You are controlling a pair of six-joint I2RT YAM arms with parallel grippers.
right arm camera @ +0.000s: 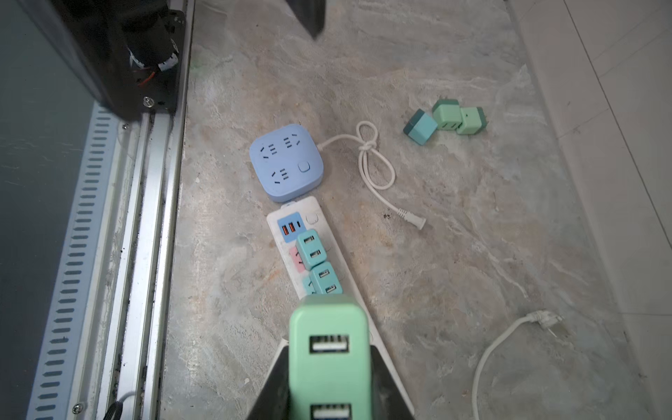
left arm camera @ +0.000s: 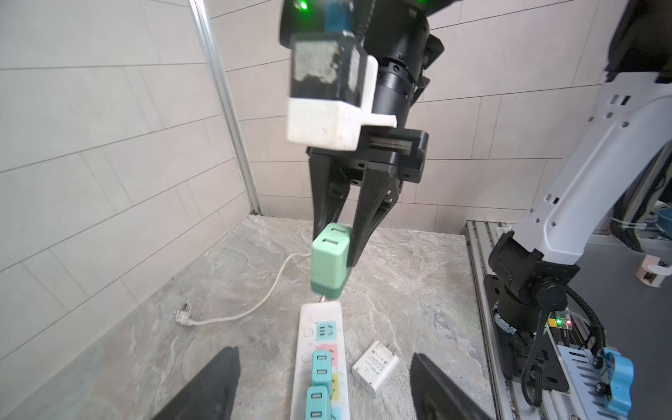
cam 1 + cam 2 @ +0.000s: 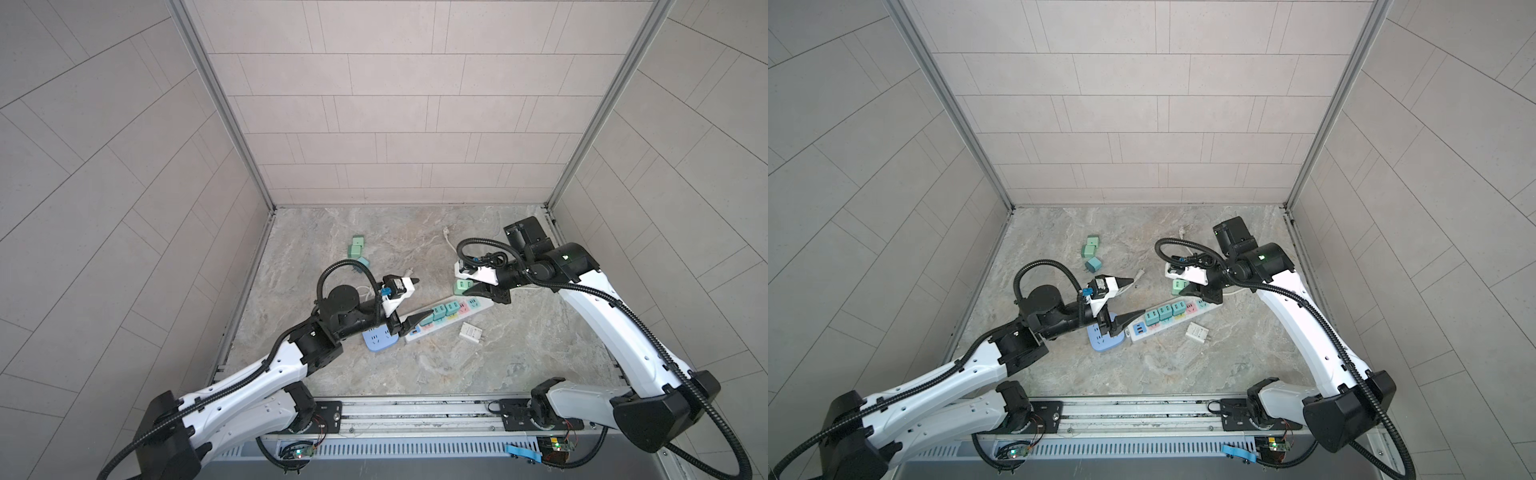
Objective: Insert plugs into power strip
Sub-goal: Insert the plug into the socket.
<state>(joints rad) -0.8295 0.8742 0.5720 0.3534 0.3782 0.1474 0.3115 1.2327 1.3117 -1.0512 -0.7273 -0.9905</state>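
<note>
Mint plug (image 1: 329, 327) in the right hand (image 2: 336, 251) looks like smooth matt plastic. Power strip (image 2: 305, 349) right below that hand is white plastic, slightly glossy, kinda scuffed. Tabletop (image 1: 472, 225) under it looks like marbled stone, low sheen. The hand's fingers (image 2: 367, 216): matt black plastic.

Left gripper (image 3: 424, 297): jaws spread wide, nothing between them, fingers (image 2: 218, 382) pointing toward right gripper. Left arm (image 3: 249, 374) stretched low, elbow bent, wrist (image 3: 361, 320) rolled sideways. Right gripper (image 2: 338, 243): fingers pointing down, slightly tilted, clamped on both sides of mint plug (image 1: 329, 349). Plug hangs past fingertips, prongs down. Right arm (image 3: 602, 320) arched high, forearm sloping down toward gripper. Grippers facing, apart.
</note>
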